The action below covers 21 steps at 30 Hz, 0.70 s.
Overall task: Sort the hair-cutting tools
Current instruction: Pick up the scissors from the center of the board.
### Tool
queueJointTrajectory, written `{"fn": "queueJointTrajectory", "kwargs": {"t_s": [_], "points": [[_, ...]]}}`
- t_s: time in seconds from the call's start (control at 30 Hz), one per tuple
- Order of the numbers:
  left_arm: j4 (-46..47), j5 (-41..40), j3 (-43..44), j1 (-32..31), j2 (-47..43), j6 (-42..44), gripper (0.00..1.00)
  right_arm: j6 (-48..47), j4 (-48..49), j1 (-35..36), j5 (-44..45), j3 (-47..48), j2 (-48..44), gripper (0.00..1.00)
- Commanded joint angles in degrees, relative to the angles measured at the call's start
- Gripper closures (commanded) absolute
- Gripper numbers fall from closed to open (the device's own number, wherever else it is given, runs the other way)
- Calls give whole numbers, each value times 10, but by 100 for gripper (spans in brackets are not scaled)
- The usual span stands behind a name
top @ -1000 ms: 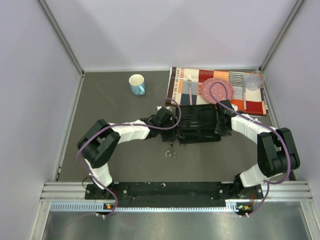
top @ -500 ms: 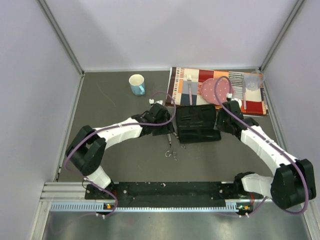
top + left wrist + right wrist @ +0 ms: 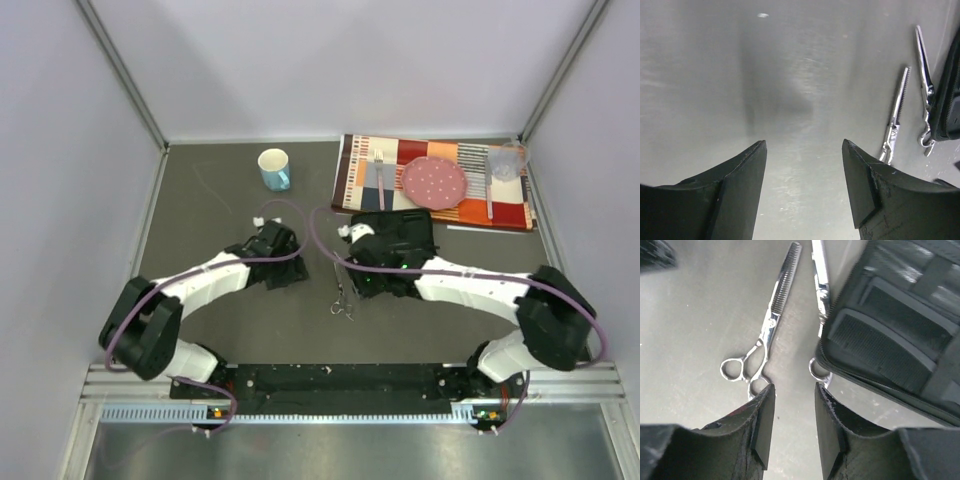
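— Both arms have left the sides of the black case (image 3: 395, 228) since a second ago. The left hand (image 3: 804, 145) has drawn back to the left and now hangs over bare table (image 3: 220, 215). The right arm has swung across the case, and the right hand (image 3: 792, 389) now hangs at its near left corner.

— Are the hands holding anything?

— No. The left hand's fingers (image 3: 740, 170) stand well apart, with only table between them. The right hand's fingers sit closer together, but there is a clear gap and nothing in it.

— Where are the scissors?

— Both pairs lie flat on the table, just left of the case, with their blades pointing away from the arms' bases. The toothed scissors (image 3: 767, 327) lie clear of the case, their finger rings just beside one of the right hand's fingertips. The plain scissors (image 3: 820, 282) lie right along the case's edge, with one ring showing at its corner. I cannot tell whether they touch it.

— And the combs?

— The case is open, and the right wrist view shows only black pockets and straps inside it, no comb.

— What else is on the table?

— A striped placemat (image 3: 350, 170) at the far right carries a pink plate (image 3: 434, 180), a fork (image 3: 380, 180) and a clear glass (image 3: 505, 163). A pale blue mug (image 3: 273, 168) stands to its left.
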Motion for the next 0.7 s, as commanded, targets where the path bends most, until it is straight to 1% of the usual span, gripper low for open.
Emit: {"fn": "queueJointTrajectory", "kwargs": {"t_s": [0.0,0.03,0.17,0.37,0.47,0.57,0.6,0.67], "points": [[15,35,-58,57,-77,7,33,-10,51,34,35,57,80,64],[17,40,-66,66,-87,9,33,-10,51,38,41,63,93,66],[16,63,-96,100,-131,18,33,-9,44,51,50,84,134,68],[26,100,-124,158,-151,31,33,-12,50,71,49,94,171,68],[27,105,-126,169,-151,37,33,-13,48,81,50,96,187,68],[32,110,-128,176,-148,39,33,-12,36,85,57,98,204,72],[33,112,-127,178,-147,41,33,-13,33,88,59,99,206,79],[35,116,-127,183,-142,41,33,-17,24,92,65,100,214,84]]}}
